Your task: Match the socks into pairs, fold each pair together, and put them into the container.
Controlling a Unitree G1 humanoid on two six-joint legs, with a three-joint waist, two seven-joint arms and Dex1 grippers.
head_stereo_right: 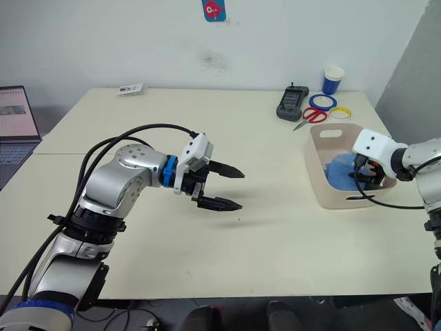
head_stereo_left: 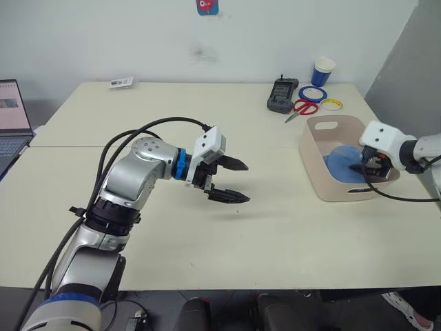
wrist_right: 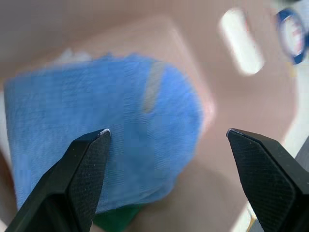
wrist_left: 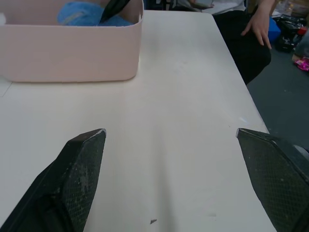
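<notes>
The pale beige-pink container [head_stereo_left: 337, 189] stands at the table's right side. A folded light blue pair of socks [head_stereo_left: 342, 163] lies inside it, and a bit of dark green sock [wrist_right: 116, 218] peeks out under the blue fabric. My right gripper [wrist_right: 167, 131] hangs open inside the container, just above the blue socks [wrist_right: 120, 125], with nothing between its fingers. My left gripper [head_stereo_left: 234, 182] is open over the bare middle of the table, holding nothing. In the left wrist view the container [wrist_left: 72, 53] sits ahead of the left gripper [wrist_left: 171, 130].
Behind the container are a blue-and-white paper cup [head_stereo_left: 323, 71], tape rolls [head_stereo_left: 311, 93], red scissors [head_stereo_left: 304, 107] and a black device [head_stereo_left: 282, 94]. A laptop [head_stereo_left: 10, 117] sits at the far left and a small card [head_stereo_left: 121, 83] at the back. A person's hand [wrist_left: 258, 26] is beyond the table edge.
</notes>
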